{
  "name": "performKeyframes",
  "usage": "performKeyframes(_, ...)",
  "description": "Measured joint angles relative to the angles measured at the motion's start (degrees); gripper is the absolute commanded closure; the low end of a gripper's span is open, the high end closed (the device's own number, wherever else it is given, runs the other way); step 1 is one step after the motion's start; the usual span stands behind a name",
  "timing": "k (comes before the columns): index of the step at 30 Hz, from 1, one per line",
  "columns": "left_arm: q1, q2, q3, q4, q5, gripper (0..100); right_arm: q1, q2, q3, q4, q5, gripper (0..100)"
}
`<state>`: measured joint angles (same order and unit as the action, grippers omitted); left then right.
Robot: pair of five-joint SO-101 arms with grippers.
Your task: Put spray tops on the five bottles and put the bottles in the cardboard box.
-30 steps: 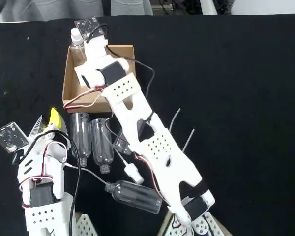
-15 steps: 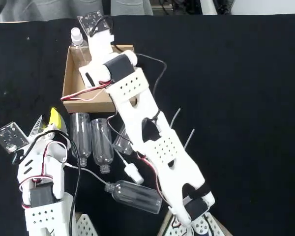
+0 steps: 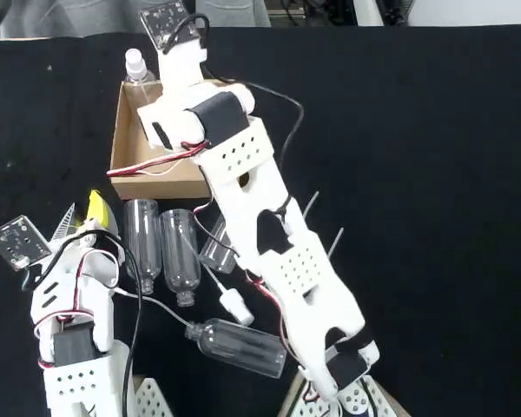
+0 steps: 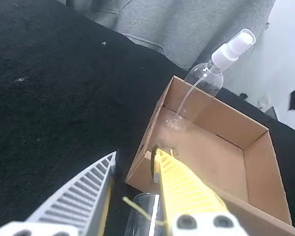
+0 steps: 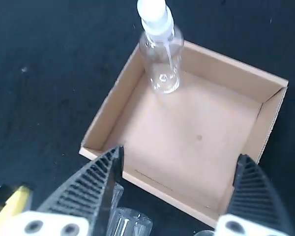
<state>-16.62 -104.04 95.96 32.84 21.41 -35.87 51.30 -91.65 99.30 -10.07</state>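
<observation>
My left claw (image 4: pixel 132 157) has not moved in the last second. It rests near the left edge of the table (image 3: pixel 434 174), with its grey and yellow fingers a little apart and nothing between them.

The change is at the cardboard box (image 3: pixel 148 186). One bottle with spray top (image 5: pixel 161 61) stands upright in the far left corner of the box, in the same place as a second ago. My right claw (image 5: pixel 181 155) was low over the box then. Now it is lifted higher and has drifted toward the far wall, while the bottle stays behind. The two fingers of this claw are wide apart and hold nothing, and the bottle is well clear of them. I judge that the release is finished and the bottle stands by itself, so one of the five is done.

The rest did not change. Just beside the near wall of the box, two open bottles lie side by side, the first (image 3: pixel 142 236) and the second (image 3: pixel 181 252), with their necks toward the near edge of the table. A third bottle (image 3: pixel 215 250) is partly hidden under my right arm. Closer to the near edge lies a loose spray top (image 3: pixel 234 304) with its thin tube, and then a fourth bottle (image 3: pixel 240 346) on its side.

So four bottles wait for tops. I think my right arm must now come back from the box toward them.
</observation>
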Motion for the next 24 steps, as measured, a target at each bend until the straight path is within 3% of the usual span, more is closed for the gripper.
performKeyframes(15,-2.1,0.0,0.0,0.0,0.0,88,-1.0,-19.1,31.6,0.0,0.0,69.1)
performKeyframes(24,-2.1,0.0,0.0,0.0,0.0,88,-1.0,-21.8,39.7,0.0,0.0,69.1)
